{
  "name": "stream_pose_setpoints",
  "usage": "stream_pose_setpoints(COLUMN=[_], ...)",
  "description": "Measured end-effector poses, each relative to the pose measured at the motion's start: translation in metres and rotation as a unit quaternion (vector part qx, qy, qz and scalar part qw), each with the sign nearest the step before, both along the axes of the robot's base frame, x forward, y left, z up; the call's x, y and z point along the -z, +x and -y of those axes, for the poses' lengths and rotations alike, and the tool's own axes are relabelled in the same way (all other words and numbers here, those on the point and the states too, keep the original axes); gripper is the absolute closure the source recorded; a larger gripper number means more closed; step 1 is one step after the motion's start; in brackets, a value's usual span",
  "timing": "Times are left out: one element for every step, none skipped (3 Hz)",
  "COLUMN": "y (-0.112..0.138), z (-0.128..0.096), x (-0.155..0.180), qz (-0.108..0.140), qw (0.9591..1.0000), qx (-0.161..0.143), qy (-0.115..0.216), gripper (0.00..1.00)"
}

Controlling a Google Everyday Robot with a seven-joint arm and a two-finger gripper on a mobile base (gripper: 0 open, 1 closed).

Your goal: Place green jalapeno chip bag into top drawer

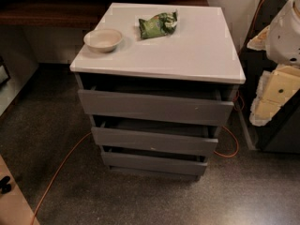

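The green jalapeno chip bag (158, 25) lies wrinkled on the white cabinet top (187, 50), towards the back and right of a beige bowl. The top drawer (154, 107) is the uppermost grey front. It stands slightly out from the cabinet, with a dark gap above it. My arm's white and cream parts show at the right edge. The gripper (268, 102) is there, to the right of the cabinet higher than its top, well away from the bag and holding nothing that I can see.
A beige bowl (103, 39) sits at the top's left edge. Two narrower grey drawers (154, 142) are below the top one. An orange cable (61, 165) runs across the speckled floor. A dark wooden shelf (47, 13) is behind left, and a dark rack (281, 135) is at right.
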State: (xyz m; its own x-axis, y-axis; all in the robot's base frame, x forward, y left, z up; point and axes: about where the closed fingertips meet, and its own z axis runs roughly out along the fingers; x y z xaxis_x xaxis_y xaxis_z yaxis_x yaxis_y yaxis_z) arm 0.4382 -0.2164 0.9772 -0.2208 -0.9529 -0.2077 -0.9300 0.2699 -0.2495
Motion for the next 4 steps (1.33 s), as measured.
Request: stream_pose_setpoints(y=[0.007, 0.023, 0.059, 0.083], z=[-0.003, -0.019, -0.038, -0.054], x=[0.007, 0.024, 0.062, 0.086], qz=[0.0, -0.005, -0.005, 0.009], qw=[1.0, 1.0, 0.9997, 0.9988], qx=[0.002, -0.005, -0.024, -0.048], qy=[-0.001, 0.002, 0.001, 0.01], gripper=[0.0, 0.0, 0.0, 0.0])
